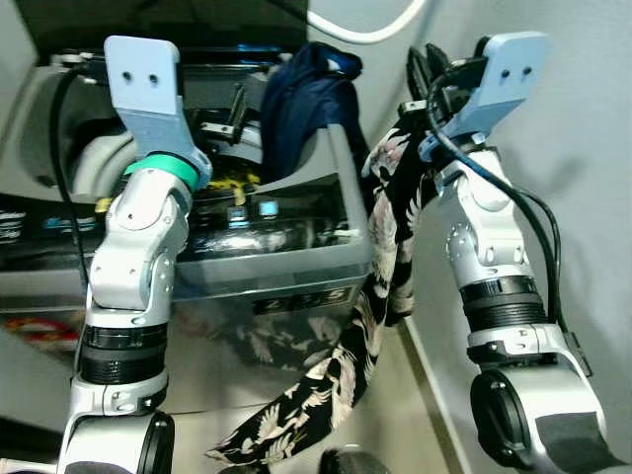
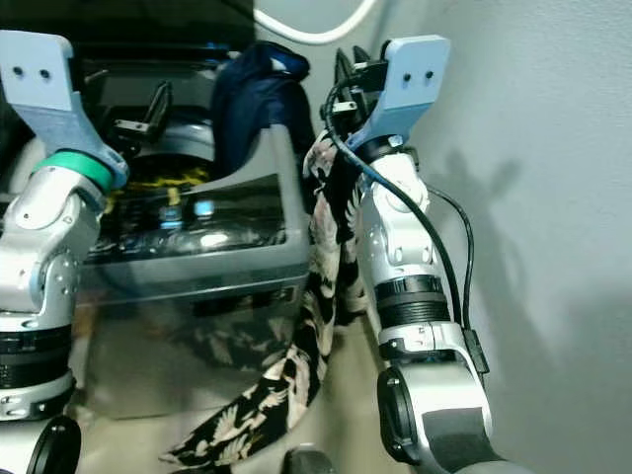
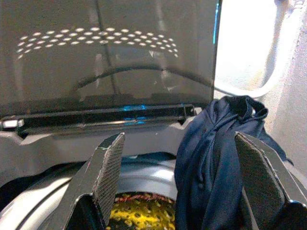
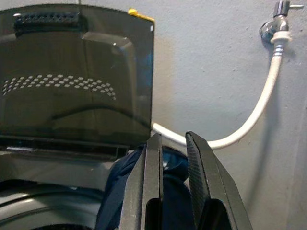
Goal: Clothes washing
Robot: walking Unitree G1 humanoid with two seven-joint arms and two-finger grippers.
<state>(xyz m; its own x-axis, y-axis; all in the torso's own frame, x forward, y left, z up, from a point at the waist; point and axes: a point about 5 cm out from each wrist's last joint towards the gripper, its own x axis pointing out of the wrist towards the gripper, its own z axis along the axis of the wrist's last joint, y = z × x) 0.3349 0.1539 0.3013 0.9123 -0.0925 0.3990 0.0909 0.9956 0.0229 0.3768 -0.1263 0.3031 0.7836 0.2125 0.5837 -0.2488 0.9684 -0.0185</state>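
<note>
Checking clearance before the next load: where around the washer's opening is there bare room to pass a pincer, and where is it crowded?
Free: the drum mouth between the washer's front rim and the raised lid, above the yellow item. Crowded: the right rim, where the navy garment drapes over the edge and the floral cloth hangs beside the right arm. Left pincer is open there.

I can't see what the right gripper (image 4: 173, 143) pinches, if anything; its fingers stand nearly together and their tips hide the gap. The floral garment (image 1: 341, 365) runs off the near edge, its end cut off. Inside the washer's drum (image 3: 139, 213), something yellow is too partial to identify. The control panel's (image 1: 252, 212) lit labels are unreadable.
</note>
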